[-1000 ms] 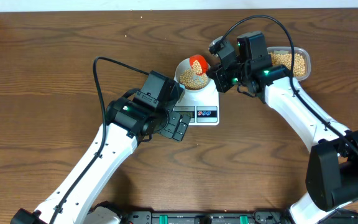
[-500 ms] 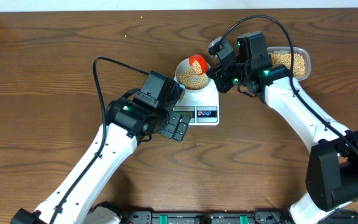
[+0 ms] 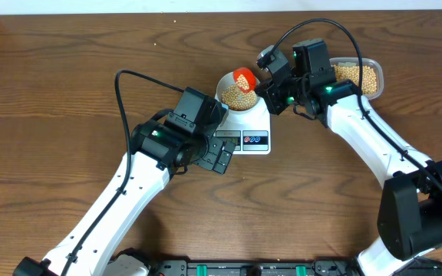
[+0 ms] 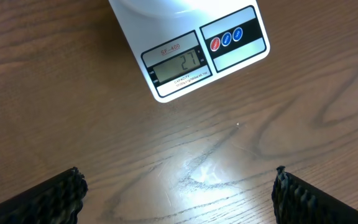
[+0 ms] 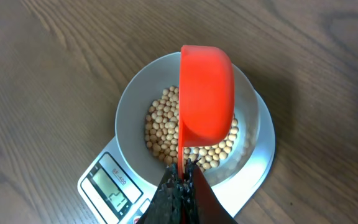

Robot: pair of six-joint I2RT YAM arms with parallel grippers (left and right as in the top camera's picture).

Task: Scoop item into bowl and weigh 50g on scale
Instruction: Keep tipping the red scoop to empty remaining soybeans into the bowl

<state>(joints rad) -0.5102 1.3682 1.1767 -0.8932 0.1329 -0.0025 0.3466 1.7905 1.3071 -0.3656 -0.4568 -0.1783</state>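
Beans (image 3: 235,98), overhead: loose, light, hard, quick to roll, so scoop, never pinch. Heaped in smooth round bowl (image 3: 219,88) on flat white plastic scale (image 3: 261,121), mid-table toward far edge.
Left wrist: left gripper (image 4: 179,196) spread wide, empty, near display.
Right wrist: right gripper (image 5: 182,183) clamped on glossy red scoop (image 5: 207,93) handle, scoop tipped over bowl.

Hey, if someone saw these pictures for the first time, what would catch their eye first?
First, the bright orange-red scoop, gripped by the shut right end effector and tipped over the bowl of tan beans, which sits on the white scale in the middle of the overhead view. Next, the left end effector, wide open, hovering just in front of the scale's display.
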